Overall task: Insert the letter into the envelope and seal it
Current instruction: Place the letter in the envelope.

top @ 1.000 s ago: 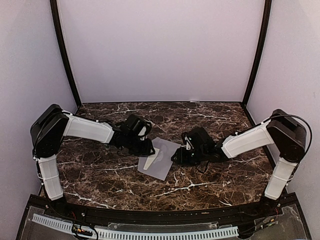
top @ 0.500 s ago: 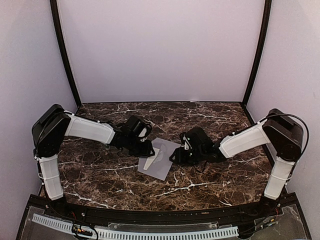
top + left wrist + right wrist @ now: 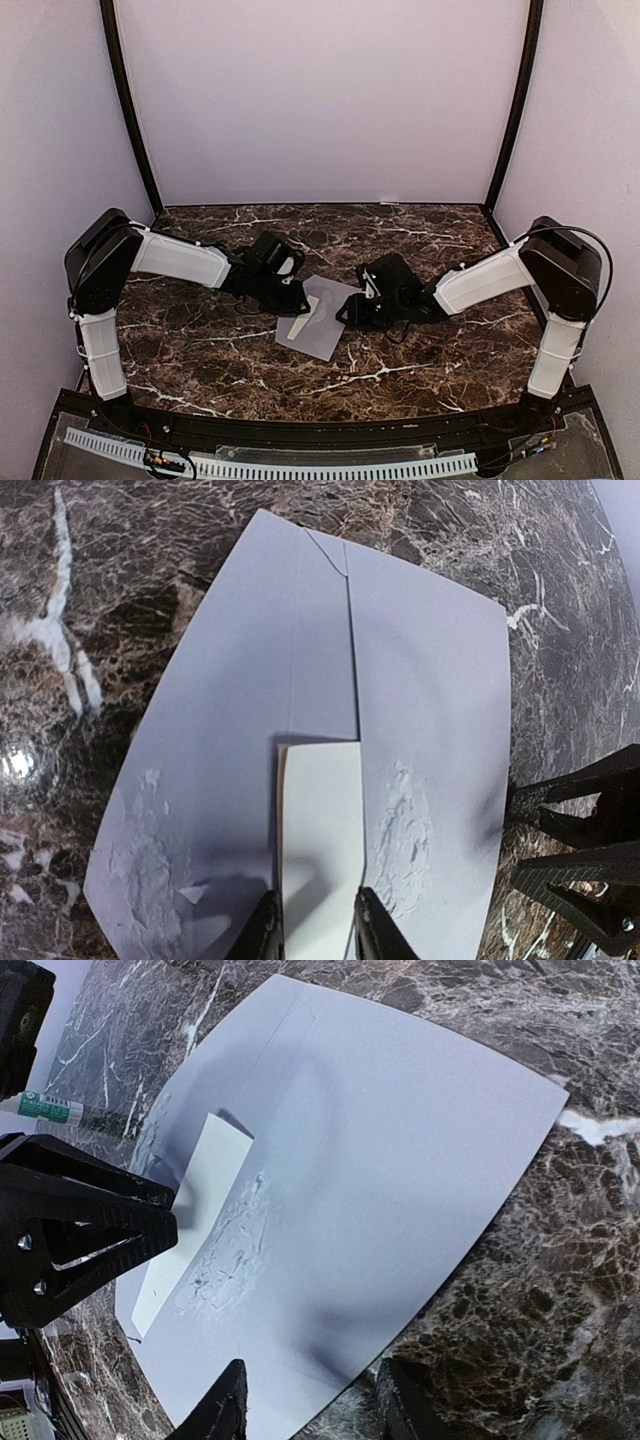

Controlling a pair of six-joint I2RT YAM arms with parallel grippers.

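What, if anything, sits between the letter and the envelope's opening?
Nothing visible does. The letter lies between the fingers of the left gripper, and its far end is at a fold of the envelope. The right gripper straddles the envelope's opposite edge, to one side of the letter's path.

The top camera sits above and behind the arms (image 3: 180, 258), tilted down and forward toward the back wall (image 3: 320, 100), far enough off to take in the whole worktop (image 3: 200, 350). The left wrist camera hangs close over the envelope (image 3: 430, 730), looking down past the left end effector (image 3: 318, 920) at its bottom edge, with the right end effector (image 3: 520, 837) in its lower right corner. The right wrist camera, equally near, faces the opposite way across the same envelope, its own fingers (image 3: 222, 1405) at the bottom edge. All three views share the envelope and the cream letter (image 3: 320, 830) showing on it.
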